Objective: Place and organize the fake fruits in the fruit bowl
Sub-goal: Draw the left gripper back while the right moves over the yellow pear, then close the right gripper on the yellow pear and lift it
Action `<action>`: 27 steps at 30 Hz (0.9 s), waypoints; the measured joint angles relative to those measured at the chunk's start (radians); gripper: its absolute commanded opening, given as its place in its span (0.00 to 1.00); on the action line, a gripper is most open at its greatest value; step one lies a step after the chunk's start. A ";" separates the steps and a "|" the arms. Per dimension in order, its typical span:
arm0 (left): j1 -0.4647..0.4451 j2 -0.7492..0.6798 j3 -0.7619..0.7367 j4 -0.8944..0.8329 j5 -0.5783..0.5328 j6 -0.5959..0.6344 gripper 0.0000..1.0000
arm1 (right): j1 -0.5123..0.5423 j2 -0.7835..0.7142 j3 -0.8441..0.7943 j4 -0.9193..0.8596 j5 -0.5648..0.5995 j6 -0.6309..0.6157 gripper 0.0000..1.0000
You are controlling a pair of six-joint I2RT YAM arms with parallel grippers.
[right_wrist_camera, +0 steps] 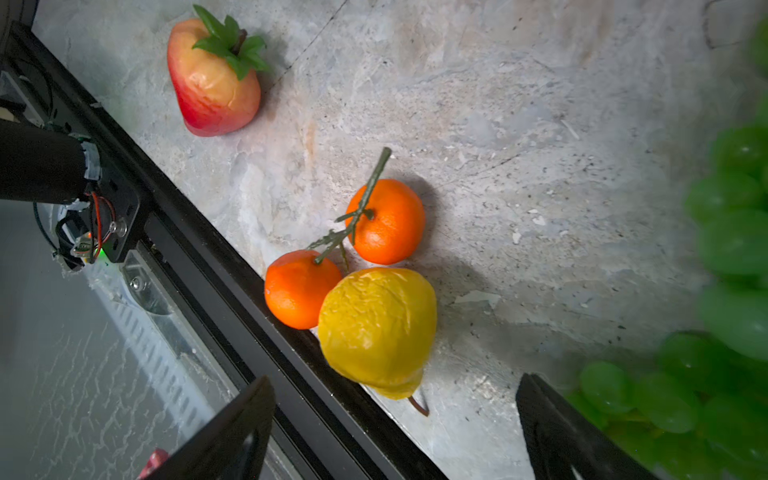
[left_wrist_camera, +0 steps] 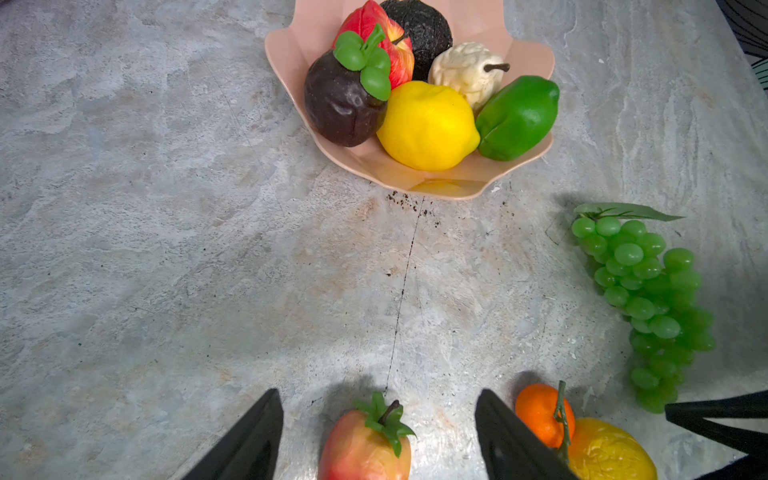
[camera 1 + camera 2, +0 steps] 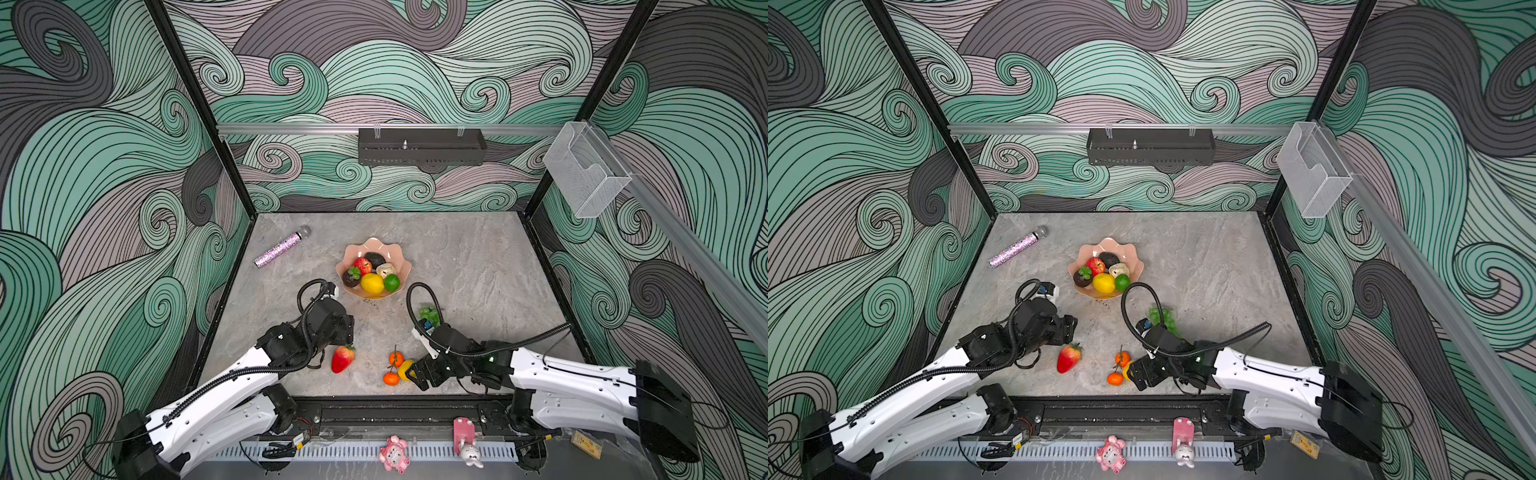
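Observation:
The salmon-pink fruit bowl (image 3: 376, 244) (image 3: 1108, 244) (image 2: 291, 54) stands mid-table and holds a red apple (image 3: 363, 264), a lemon (image 3: 372, 283), a lime (image 3: 392, 282), a cream pear (image 3: 386, 270) and two dark fruits. A strawberry (image 3: 342, 359) (image 2: 365, 449) (image 1: 214, 83) lies near the front, its leafy top well below the spread fingers of my open left gripper (image 3: 338, 338) (image 2: 378, 399). Two tangerines (image 3: 396, 358) (image 1: 388, 222) on one stem touch a yellow pear (image 3: 405, 369) (image 1: 376, 324). My right gripper (image 3: 419, 374) (image 1: 395, 378) is open, its fingers on either side of the pear's stem end. Green grapes (image 3: 430, 314) (image 2: 648, 291) lie beside the right wrist.
A glittery pink microphone (image 3: 282, 249) lies at the back left. The black front rail (image 3: 399, 409) runs right beside the pear and one tangerine. A clear box (image 3: 586, 170) hangs on the right wall, a black tray (image 3: 422, 145) on the back wall.

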 measured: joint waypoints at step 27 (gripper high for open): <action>0.032 -0.092 -0.063 0.054 -0.010 0.022 0.81 | 0.029 0.261 0.120 -0.026 0.020 -0.020 0.53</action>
